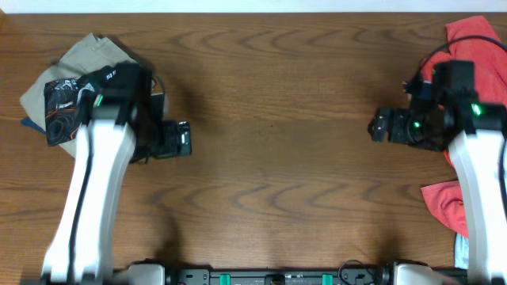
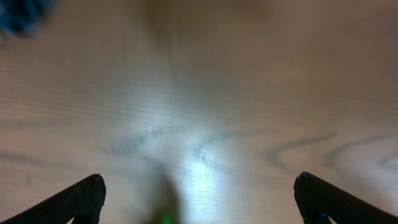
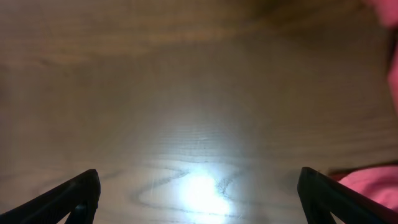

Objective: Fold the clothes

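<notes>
End effector left (image 1: 187, 139), end effector right (image 1: 377, 126), agape, inward-pointing

Bare counter (image 1: 269, 119) lay open across the middle, between the left arm (image 1: 95, 182) and right arm (image 1: 483, 174). The jersey (image 1: 59, 111), stacked on trousers (image 1: 83, 55), blocked the far left corner; red cloth (image 1: 475, 36) crowded the right edge beneath the right arm.

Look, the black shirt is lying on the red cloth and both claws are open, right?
No. The overhead view shows the black shirt on the beige trousers, far from the red cloth. The left claw and right claw are open, yes.
</notes>
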Robot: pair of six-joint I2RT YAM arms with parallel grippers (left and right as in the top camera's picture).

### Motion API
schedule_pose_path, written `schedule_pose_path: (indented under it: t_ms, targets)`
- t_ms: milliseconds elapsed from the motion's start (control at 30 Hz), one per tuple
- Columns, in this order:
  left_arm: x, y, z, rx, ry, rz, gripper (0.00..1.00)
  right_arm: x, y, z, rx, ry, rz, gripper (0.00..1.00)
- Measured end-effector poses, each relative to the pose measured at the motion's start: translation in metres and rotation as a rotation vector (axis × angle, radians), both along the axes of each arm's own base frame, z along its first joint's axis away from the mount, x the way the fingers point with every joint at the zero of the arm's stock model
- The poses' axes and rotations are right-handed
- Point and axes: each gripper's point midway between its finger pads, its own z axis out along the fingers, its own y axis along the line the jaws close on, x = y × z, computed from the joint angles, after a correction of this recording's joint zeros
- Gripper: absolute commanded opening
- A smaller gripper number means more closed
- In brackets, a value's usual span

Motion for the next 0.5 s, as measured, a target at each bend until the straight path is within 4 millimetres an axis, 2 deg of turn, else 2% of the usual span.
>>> schedule_pose_path:
  t_ms: [133, 333, 500]
  targets:
    - [-0.020, 0.001, 0.039, -0.006, -0.301, 0.001, 0.98, -0.018, 0.000, 0.018, -0.034, -0.197, 0.005, 0.99]
    - [-0.062, 0.003, 0.059, -0.017, -0.629, 0.002, 0.98, -0.062, 0.003, 0.010, -0.066, -0.344, 0.008, 0.99]
    - [-0.077, 0.003, 0.074, -0.021, -0.764, 0.002, 0.98, -0.089, 0.003, 0.000, -0.074, -0.345, 0.003, 0.99]
